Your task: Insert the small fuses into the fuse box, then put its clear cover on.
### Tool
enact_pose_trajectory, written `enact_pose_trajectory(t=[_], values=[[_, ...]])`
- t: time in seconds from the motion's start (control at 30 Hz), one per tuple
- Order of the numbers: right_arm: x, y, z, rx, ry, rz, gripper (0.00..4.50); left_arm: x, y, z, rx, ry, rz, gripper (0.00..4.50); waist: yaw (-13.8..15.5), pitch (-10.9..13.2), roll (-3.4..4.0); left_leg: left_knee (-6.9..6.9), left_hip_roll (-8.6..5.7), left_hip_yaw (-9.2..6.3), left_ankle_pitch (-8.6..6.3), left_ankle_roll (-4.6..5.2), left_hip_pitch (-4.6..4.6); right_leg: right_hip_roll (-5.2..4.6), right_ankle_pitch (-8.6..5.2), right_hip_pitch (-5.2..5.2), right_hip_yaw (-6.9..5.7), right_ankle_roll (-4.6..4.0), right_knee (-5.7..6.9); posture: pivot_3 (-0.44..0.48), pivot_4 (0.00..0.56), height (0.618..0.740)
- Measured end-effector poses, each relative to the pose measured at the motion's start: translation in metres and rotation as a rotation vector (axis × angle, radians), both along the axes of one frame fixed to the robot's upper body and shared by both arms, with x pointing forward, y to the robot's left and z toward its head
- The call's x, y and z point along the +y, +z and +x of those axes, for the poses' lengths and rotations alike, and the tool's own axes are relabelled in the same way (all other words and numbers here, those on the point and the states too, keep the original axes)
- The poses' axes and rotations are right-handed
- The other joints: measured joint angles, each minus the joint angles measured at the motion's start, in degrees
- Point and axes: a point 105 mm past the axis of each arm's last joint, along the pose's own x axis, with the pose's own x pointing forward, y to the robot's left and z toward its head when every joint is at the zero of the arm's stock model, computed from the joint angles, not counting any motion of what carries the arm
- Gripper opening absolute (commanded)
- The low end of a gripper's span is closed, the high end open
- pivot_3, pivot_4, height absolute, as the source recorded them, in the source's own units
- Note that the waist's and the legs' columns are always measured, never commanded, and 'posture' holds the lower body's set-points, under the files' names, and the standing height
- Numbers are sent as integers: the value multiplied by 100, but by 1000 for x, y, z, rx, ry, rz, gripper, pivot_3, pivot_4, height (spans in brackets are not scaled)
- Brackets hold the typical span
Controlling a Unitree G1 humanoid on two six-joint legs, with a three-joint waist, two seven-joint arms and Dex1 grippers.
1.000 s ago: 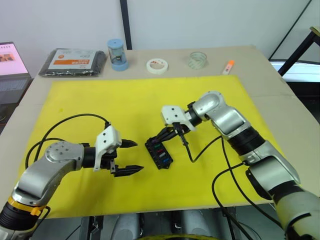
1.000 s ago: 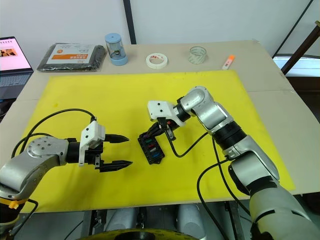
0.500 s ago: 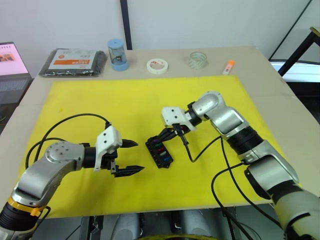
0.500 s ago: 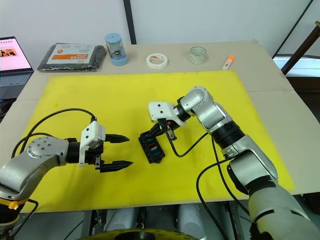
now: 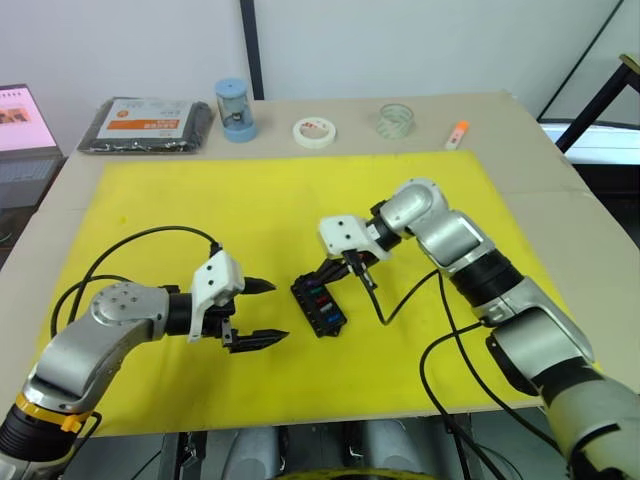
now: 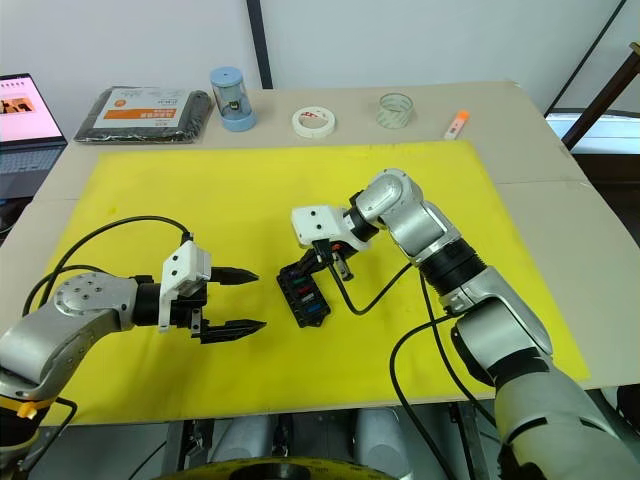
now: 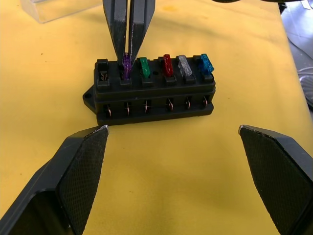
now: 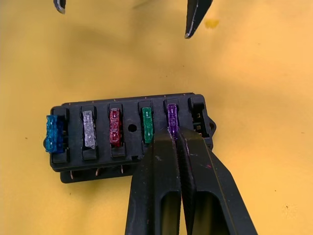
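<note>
Right pincer (image 8: 177,139) nudged left; tape rolls (image 5: 314,131) far

Black fuse box (image 8: 131,137) on yellow mat (image 5: 200,210). Fuses in a row: teal (image 8: 51,133), white (image 8: 88,129), red (image 8: 114,127), green (image 8: 147,126), purple (image 8: 171,119). Black right gripper (image 8: 177,147) fingers, black left gripper (image 5: 258,312) fingers with white wrist blocks. Clear cover (image 7: 58,10) colourless. Black packet (image 5: 145,124) with orange label, blue cylinder (image 5: 236,108), white tape (image 5: 314,131), clear tape (image 5: 396,119), orange marker (image 5: 457,133).
</note>
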Motion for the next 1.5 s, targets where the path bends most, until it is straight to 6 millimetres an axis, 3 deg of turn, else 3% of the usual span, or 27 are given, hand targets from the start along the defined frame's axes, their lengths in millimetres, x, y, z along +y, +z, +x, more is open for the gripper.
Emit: enact_pose_trajectory(t=[0.27,1.5], values=[[4,11,-5,-2,29,-24,0,-1,1,2,-11,3,3,4470,-1,0,0,0,-1,0,0,0,0,1,0,0,-1,0,0,0,150,740],[7,3,5,-86,63,-99,0,-2,-2,2,-14,17,7,4470,-6,0,-1,1,-1,0,1,-1,4,3,0,3,-1,0,2,0,150,740]])
